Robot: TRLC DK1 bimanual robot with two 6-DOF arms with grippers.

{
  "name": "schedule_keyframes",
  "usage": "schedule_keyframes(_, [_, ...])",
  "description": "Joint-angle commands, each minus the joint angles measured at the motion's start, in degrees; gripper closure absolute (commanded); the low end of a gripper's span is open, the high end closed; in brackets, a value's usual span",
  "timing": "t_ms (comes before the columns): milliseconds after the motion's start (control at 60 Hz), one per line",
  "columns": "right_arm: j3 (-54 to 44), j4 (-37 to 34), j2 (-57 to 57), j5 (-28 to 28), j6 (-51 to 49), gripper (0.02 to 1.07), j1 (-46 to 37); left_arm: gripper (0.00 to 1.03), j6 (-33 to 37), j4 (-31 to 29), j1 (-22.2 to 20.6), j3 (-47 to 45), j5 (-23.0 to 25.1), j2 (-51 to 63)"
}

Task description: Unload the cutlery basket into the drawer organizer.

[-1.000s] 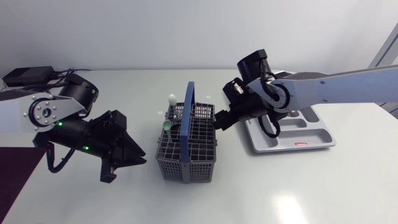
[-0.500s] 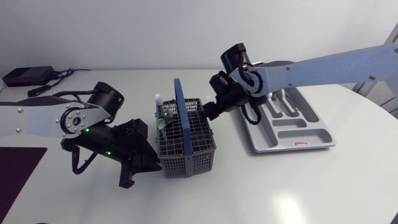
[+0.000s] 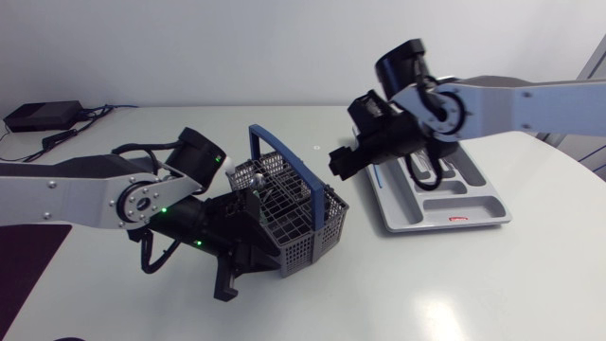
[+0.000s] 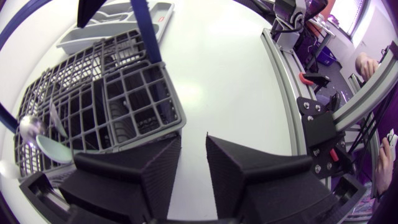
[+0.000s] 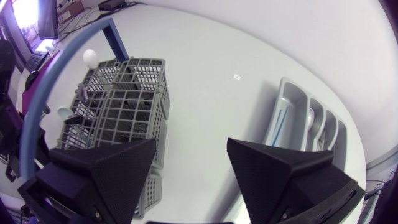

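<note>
The tilted cutlery basket [image 3: 284, 204] is set at 8 o'clock of the drawer organizer [image 3: 417, 224]; the left pincer [image 4: 193, 142], narrowly parted, is pressed to its 8 o'clock side, the right pincer [image 5: 191, 143] held spread at 2 o'clock

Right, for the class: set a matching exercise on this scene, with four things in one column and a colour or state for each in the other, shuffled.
1 cutlery basket
2 basket handle
3 drawer organizer
4 right gripper

A blue
B light grey
C black, fingers wide apart
D dark grey grid

Pairs: 1-D, 2-A, 3-B, 4-C
</note>
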Motion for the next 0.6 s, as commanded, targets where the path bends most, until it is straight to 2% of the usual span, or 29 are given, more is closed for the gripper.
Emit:
schedule_keyframes(0, [-5.7,-1.1,-9.0,-0.5,-0.7,0.16,-0.2,0.65,-2.4,0.9,-2.4,1.3,0.7,2.7])
schedule_keyframes(67, [-8.9,-2.4,-14.5,-0.8,-0.8,0.14,0.0,0.62,-2.4,0.9,-2.6,1.5,0.6,3.0])
schedule_keyframes(150, [-12.2,-3.9,-20.2,-1.7,-0.7,0.14,1.5,0.60,-1.9,0.8,-0.2,0.5,0.6,1.0])
schedule_keyframes(317, [-15.5,-6.5,-26.7,-0.9,2.9,0.14,9.8,0.57,0.5,0.1,10.9,-2.6,1.3,-7.3])
schedule_keyframes(433, [-14.7,-7.0,-26.1,1.1,4.3,0.14,15.1,0.57,5.2,-4.2,20.2,-1.9,4.5,-10.4])
schedule_keyframes(583, [-13.7,-6.6,-21.1,2.7,3.9,0.14,16.5,0.57,8.9,-6.8,26.3,-1.2,6.8,-10.8])
